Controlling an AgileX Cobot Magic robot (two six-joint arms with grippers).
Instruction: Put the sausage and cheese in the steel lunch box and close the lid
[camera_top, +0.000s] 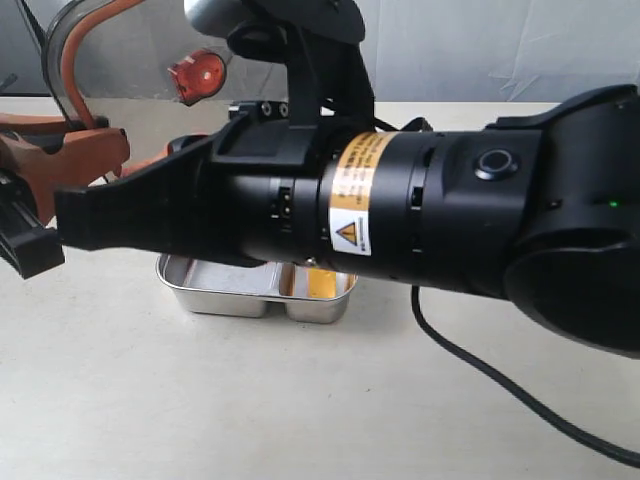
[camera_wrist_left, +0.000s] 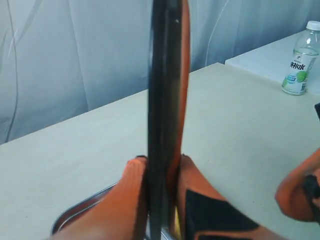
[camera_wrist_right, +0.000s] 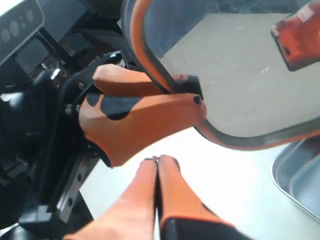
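Observation:
The dark translucent lid (camera_wrist_left: 165, 75) stands on edge, its orange seal showing, and my left gripper (camera_wrist_left: 161, 162) is shut on its rim. In the right wrist view the lid (camera_wrist_right: 225, 75) hangs above the table with the left gripper (camera_wrist_right: 192, 95) clamped on its edge. My right gripper (camera_wrist_right: 158, 161) is shut and empty, just beside that grip. The steel lunch box (camera_top: 215, 290) lies on the table under the right arm (camera_top: 450, 210). The cheese (camera_top: 322, 286) sits in its narrow compartment. The sausage is hidden.
A water bottle (camera_wrist_left: 300, 60) stands on a second table at the back. A grey curtain runs behind the table. A black cable (camera_top: 500, 385) trails across the table from the right arm. The lid's orange valve tab (camera_top: 197, 75) shows at the upper left.

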